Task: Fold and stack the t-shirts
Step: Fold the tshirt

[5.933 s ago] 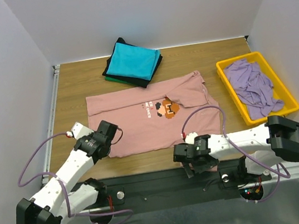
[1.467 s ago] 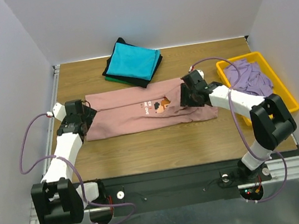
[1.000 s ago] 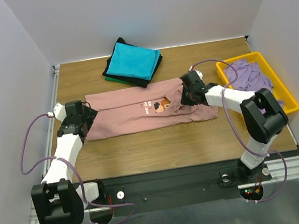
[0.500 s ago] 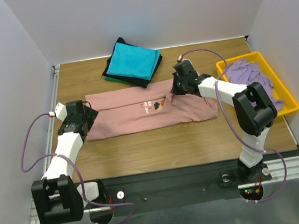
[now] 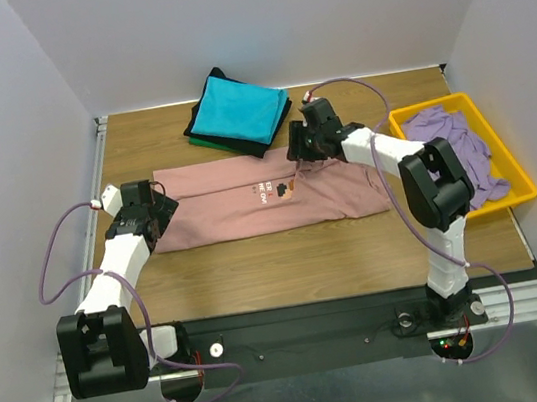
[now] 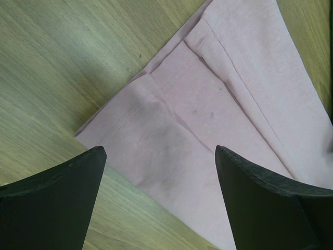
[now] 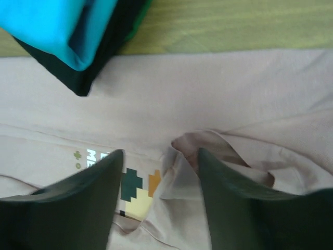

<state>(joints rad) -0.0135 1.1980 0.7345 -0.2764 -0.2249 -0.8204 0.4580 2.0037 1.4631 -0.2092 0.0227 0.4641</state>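
The dusty-pink t-shirt (image 5: 220, 213) lies folded into a long band across the middle of the table, with its pixel print (image 5: 283, 189) partly showing. My left gripper (image 5: 155, 216) hovers open over the shirt's left end, and the hemmed corner (image 6: 208, 104) lies below its fingers (image 6: 52, 200). My right gripper (image 5: 300, 152) is open at the shirt's far edge. A loose raised fold of pink cloth (image 7: 182, 156) sits between its fingers (image 7: 244, 208), beside the print (image 7: 136, 188). Turquoise (image 5: 234, 107), black and green t-shirts are stacked behind. A lavender t-shirt (image 5: 452, 143) is crumpled in the tray.
The yellow tray (image 5: 402, 130) stands at the right, close to my right arm. The folded stack (image 7: 52, 31) lies just beyond the pink shirt's far edge. Bare wooden table (image 5: 287, 259) shows in front of the shirt, and walls close in three sides.
My right gripper carried the cloth left and toward the far edge, then opened and let go of the fold. The left gripper has opened.
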